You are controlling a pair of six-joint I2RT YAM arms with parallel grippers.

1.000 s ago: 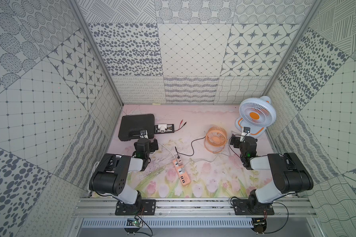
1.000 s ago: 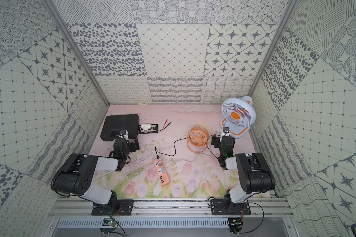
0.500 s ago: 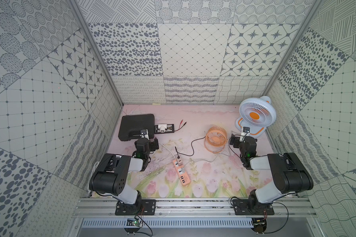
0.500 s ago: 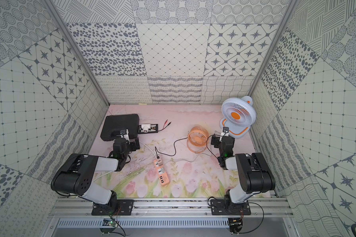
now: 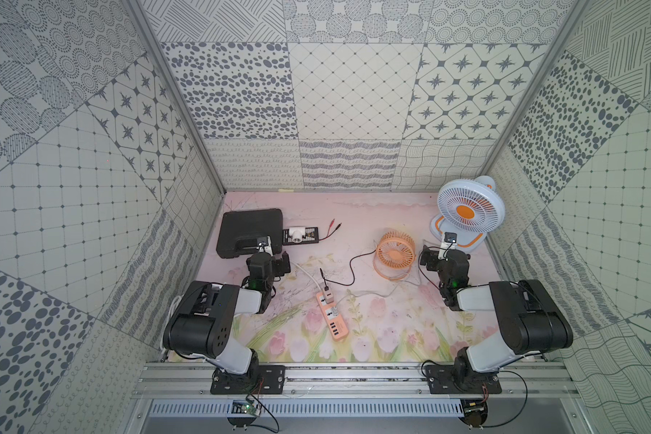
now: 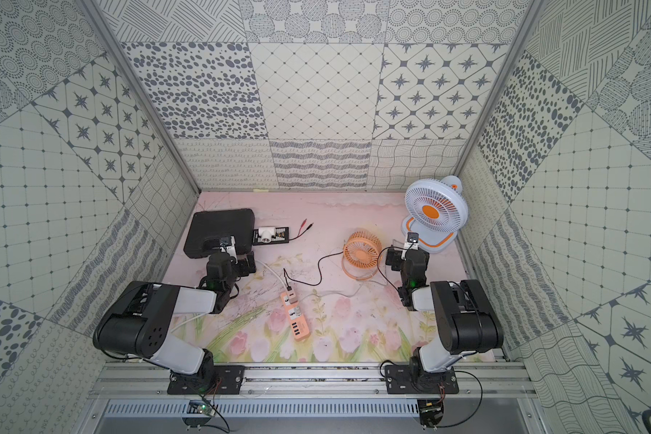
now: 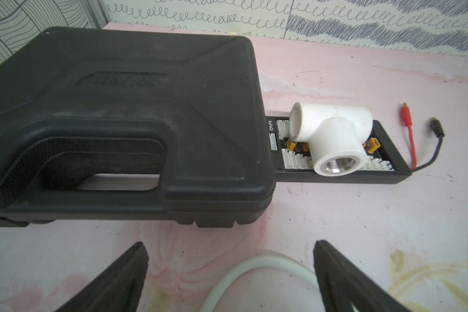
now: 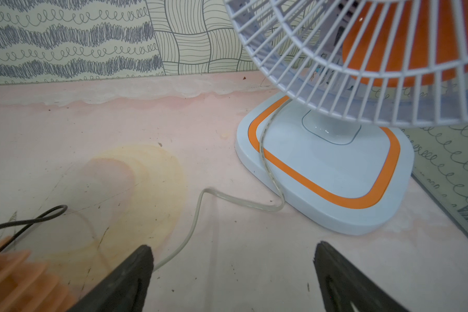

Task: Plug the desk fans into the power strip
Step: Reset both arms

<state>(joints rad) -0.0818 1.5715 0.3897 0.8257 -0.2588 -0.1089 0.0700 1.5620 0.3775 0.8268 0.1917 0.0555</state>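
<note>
Tulip-print mat looks unchanged over the last second: our left gripper and right gripper idle, jaws apart, empty. We see the strip mid-mat and the white fan far right, so we judge plugging has not advanced.

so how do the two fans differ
The white fan is larger, on a flat base at the far right; the orange fan is smaller, nearer the middle. The white fan trails a pale cord, the orange fan a black cord. Both have round grilles.
</note>
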